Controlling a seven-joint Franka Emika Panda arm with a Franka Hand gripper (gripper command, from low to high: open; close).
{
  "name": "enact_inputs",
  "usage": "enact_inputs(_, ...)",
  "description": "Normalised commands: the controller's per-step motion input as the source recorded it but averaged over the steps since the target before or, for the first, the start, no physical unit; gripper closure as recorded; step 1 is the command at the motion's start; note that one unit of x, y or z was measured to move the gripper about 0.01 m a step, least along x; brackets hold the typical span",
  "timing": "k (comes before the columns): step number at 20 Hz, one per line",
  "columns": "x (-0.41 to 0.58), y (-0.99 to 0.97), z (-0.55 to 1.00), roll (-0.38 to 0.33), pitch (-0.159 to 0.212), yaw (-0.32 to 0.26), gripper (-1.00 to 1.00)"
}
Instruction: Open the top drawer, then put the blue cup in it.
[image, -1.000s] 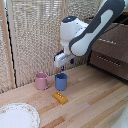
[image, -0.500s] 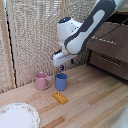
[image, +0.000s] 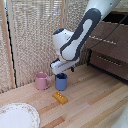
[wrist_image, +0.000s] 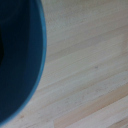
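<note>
The gripper (image: 63, 73) sits right on top of the blue cup (image: 61, 81) mid-frame, pink mug (image: 41, 80) just left. Can't tell how far it's open or whether it has hold of the cup.

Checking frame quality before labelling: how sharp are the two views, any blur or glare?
Exterior view: soft and low-detail, even lighting, no glare; the blue cup and pink mug readable, gripper fingertips not resolvable. Wrist view: blue cup fills one side, very close and out of focus; wooden table grain also blurred.
</note>
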Motion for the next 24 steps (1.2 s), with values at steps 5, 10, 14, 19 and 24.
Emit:
enact_inputs(5, 0.264, -0.12, -0.44, 0.06, 0.001, -0.058, -1.0)
enact_inputs(10, 0.158, -0.02, -0.35, 0.055, 0.031, -0.066, 1.0)
enact_inputs(14, 0.0, -0.01, -0.11, 0.024, 0.018, -0.01, 1.0)
enact_inputs(19, 0.0, 0.0, 0.0, 0.0, 0.0, 0.008, 1.0)
enact_inputs(24, 0.0, 0.01, 0.0, 0.0, 0.0, 0.003, 1.0)
